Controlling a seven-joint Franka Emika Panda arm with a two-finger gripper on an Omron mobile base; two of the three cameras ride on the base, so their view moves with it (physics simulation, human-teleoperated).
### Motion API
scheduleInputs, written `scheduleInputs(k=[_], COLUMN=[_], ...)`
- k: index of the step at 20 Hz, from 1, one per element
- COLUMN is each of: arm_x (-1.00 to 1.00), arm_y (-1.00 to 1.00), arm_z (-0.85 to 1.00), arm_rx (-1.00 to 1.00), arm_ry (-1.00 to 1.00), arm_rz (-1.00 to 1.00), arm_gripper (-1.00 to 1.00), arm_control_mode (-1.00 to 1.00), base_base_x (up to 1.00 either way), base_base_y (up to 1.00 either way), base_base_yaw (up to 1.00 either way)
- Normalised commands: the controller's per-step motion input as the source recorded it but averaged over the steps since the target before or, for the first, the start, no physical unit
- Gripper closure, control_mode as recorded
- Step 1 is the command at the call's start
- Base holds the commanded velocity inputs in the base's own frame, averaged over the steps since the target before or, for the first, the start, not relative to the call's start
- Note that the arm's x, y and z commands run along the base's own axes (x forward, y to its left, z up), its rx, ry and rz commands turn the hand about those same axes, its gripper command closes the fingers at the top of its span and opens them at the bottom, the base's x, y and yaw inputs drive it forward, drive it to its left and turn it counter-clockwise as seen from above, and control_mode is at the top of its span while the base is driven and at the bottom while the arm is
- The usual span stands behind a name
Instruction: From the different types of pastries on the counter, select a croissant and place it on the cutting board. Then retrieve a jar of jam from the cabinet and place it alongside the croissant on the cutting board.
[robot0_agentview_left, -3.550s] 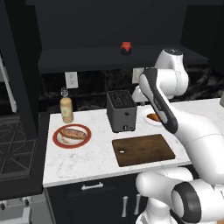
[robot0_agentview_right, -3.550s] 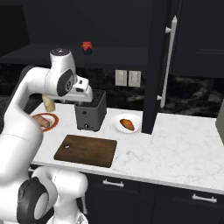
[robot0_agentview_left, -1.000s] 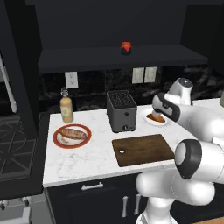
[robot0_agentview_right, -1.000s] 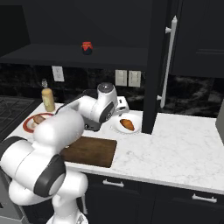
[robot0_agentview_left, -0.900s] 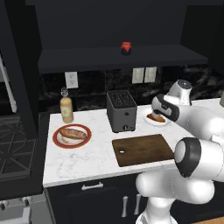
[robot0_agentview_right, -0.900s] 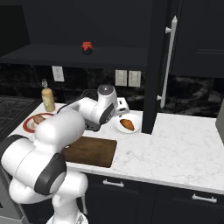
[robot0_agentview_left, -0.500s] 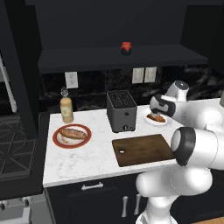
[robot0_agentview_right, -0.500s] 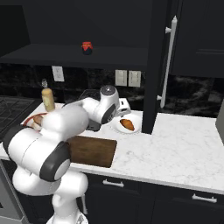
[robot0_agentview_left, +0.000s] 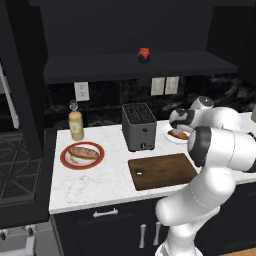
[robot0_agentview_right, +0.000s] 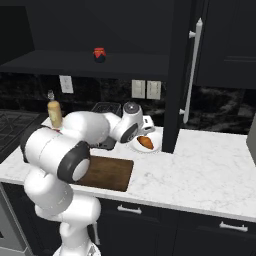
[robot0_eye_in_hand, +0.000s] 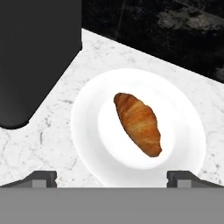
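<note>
One croissant (robot0_eye_in_hand: 138, 123) lies centred on a white plate (robot0_eye_in_hand: 87, 127) on the table, just beside the toaster (robot0_agentview_left: 139, 126). The end effector (robot0_eye_in_hand: 111, 178) hovers above it, fingertips spread wide and holding nothing. Best to descend straight, straddle the pastry's narrow width, and close gently.

Glossy flaky croissant (robot0_eye_in_hand: 138, 123), smooth white plate (robot0_eye_in_hand: 87, 127), veined marble counter (robot0_eye_in_hand: 39, 144).

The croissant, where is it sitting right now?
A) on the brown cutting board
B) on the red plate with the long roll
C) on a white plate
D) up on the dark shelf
C: the croissant lies on a white plate on the marble counter, while the cutting board has nothing on it yet.
</note>
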Motion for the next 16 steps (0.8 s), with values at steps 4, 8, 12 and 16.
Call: scheduleInputs(k=[4,8,12,16], arm_x=[0.41,0.43,0.37,0.28], arm_y=[-0.09,-0.08,-0.08,-0.07], arm_z=[-0.15,-0.19,-0.25,-0.30], arm_rx=[0.00,0.00,0.00,0.00], arm_ry=[0.00,0.00,0.00,0.00], arm_rz=[0.00,0.00,0.00,0.00], arm_gripper=[-1.00,-1.00,-1.00,-1.00], arm_control_mode=[-1.00,-1.00,-1.00,-1.00], base_base_x=[0.00,0.00,0.00,0.00], base_base_y=[0.00,0.00,0.00,0.00], base_base_yaw=[0.00,0.00,0.00,0.00])
